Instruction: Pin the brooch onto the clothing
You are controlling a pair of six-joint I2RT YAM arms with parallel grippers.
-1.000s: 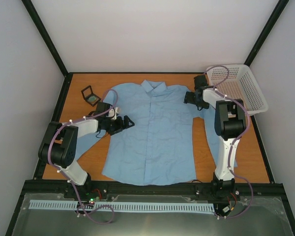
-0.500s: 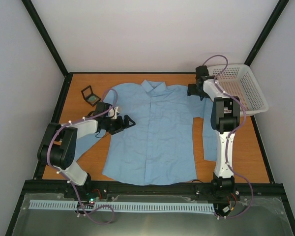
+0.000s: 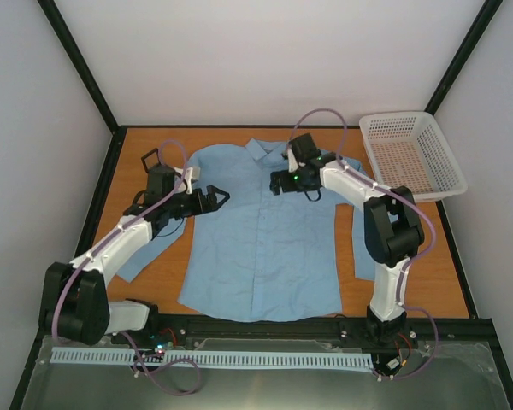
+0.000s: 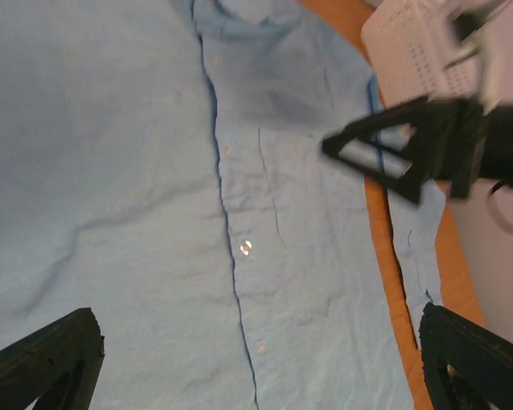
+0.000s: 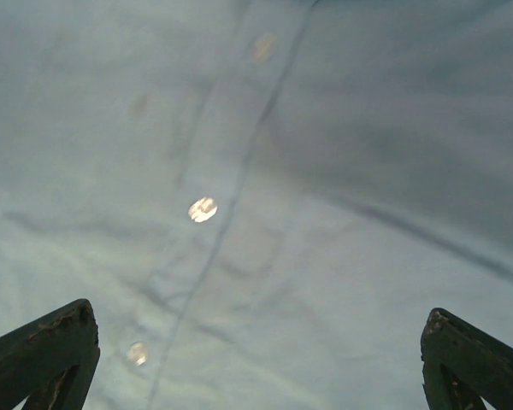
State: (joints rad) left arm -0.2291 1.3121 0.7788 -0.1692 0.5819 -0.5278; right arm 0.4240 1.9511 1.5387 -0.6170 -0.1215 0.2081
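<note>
Both your claws stand wide and empty over the light blue shirt (image 3: 265, 248), which lies flat and face up on the counter (image 3: 436, 256) with its collar at the far side. The left claw (image 3: 215, 201) hangs above the chest on the left of the button placket. The right claw (image 3: 275, 182) hovers just below the collar, and its wrist view looks straight down on a button (image 5: 203, 208). You cannot see the brooch in any view. Only an edge of the small black box (image 3: 151, 158) shows behind your left arm at the far left of the counter, so the brooch is probably hidden there. Expect it to be light, stiff and easy to flick away. Narrow the claw and pinch it across its rim, not from its flat face, and mind any pin at the back. The shirt is thin and soft, so it will bunch and slide under a push. Press one claw down on the chest panel beside the placket to hold the cloth taut. The white mesh basket (image 3: 395, 114) at the far right plays no part.
</note>
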